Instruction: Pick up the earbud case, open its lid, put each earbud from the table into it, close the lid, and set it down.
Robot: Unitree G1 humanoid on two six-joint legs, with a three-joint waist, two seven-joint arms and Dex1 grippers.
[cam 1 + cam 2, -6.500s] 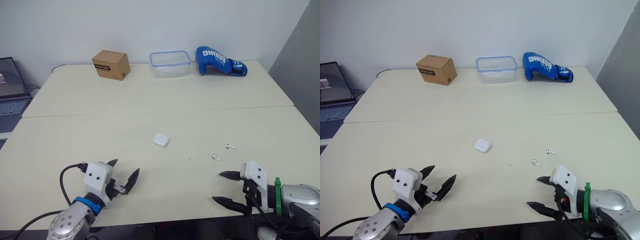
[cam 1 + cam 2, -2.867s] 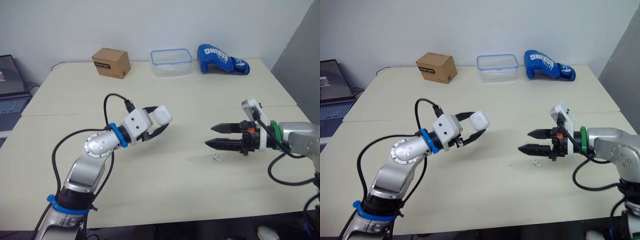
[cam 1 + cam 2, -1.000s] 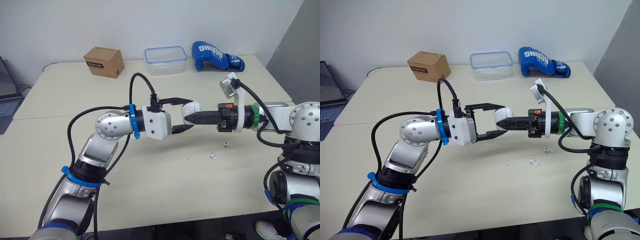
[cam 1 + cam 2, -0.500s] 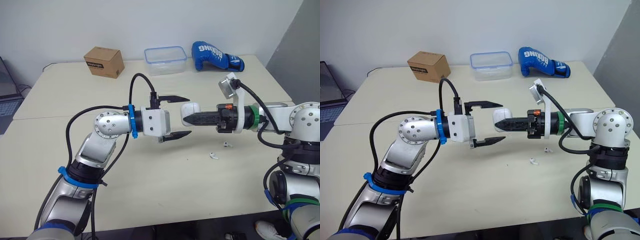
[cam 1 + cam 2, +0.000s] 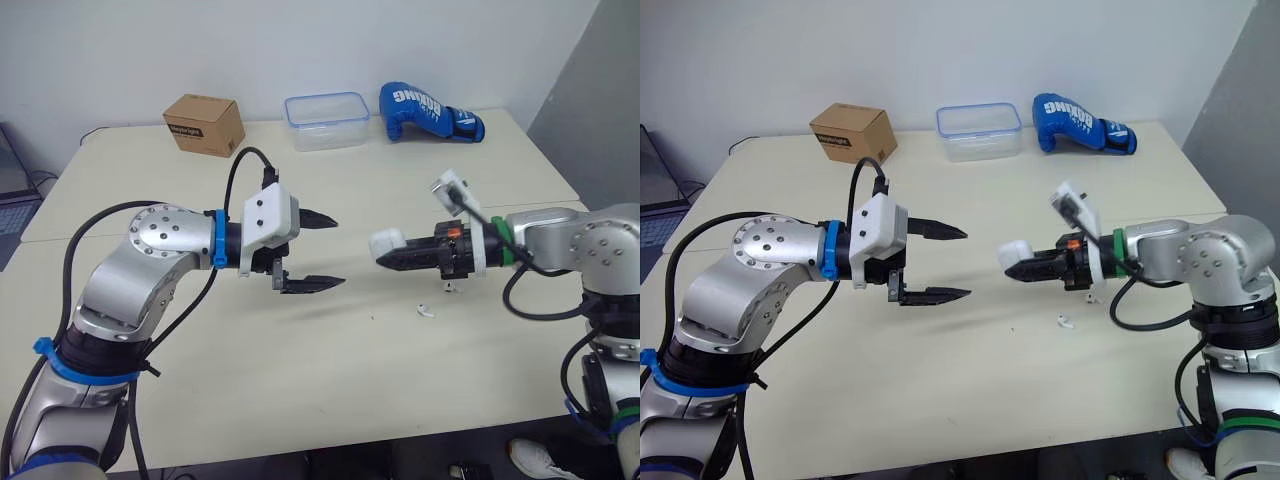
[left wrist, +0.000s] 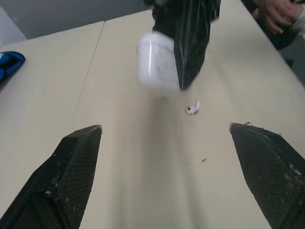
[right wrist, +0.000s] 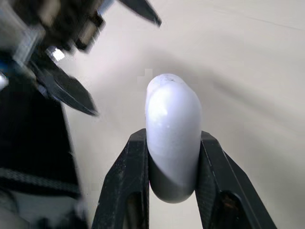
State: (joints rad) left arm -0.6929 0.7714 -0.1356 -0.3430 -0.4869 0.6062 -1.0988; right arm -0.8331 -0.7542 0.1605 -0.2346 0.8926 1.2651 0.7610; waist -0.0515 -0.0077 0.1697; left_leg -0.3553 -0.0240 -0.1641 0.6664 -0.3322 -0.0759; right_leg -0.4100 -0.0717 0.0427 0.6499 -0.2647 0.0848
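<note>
Right gripper (image 5: 400,256) is clamping the case (image 5: 386,241) by one end, right of centre, clear of the table (image 5: 300,380), free end exposed, probably for lid-opening. Left gripper (image 5: 338,252) is hanging wide open at centre-left, facing it. Earbuds (image 5: 426,311) are lying below.

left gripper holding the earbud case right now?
No, the earbud case is clamped in the right gripper, while the left gripper is open and empty, apart from it.
</note>
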